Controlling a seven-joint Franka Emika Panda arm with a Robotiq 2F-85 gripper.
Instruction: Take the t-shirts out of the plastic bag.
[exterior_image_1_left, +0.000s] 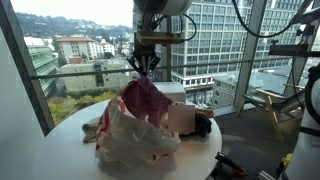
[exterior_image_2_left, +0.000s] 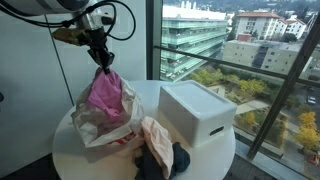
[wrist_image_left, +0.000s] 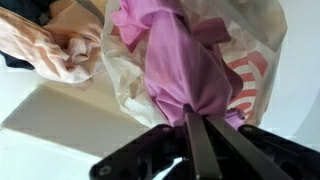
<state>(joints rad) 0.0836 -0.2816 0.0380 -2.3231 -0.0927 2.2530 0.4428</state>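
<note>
A white plastic bag (exterior_image_1_left: 135, 140) with red print lies on the round white table in both exterior views, also (exterior_image_2_left: 95, 125), and in the wrist view (wrist_image_left: 250, 70). My gripper (exterior_image_1_left: 146, 66) is shut on a pink t-shirt (exterior_image_1_left: 143, 98) and holds it stretched up out of the bag's mouth. It shows likewise in an exterior view with the gripper (exterior_image_2_left: 103, 65) above the shirt (exterior_image_2_left: 104, 92). In the wrist view the fingers (wrist_image_left: 200, 125) pinch the pink cloth (wrist_image_left: 175, 60). A peach t-shirt (exterior_image_2_left: 155, 135) and a dark garment (exterior_image_2_left: 165, 160) lie on the table outside the bag.
A white box (exterior_image_2_left: 195, 110) stands on the table (exterior_image_2_left: 70, 160) beside the bag, also (exterior_image_1_left: 185, 118). Large windows with a railing run close behind the table. A wooden chair (exterior_image_1_left: 270, 105) stands off to one side.
</note>
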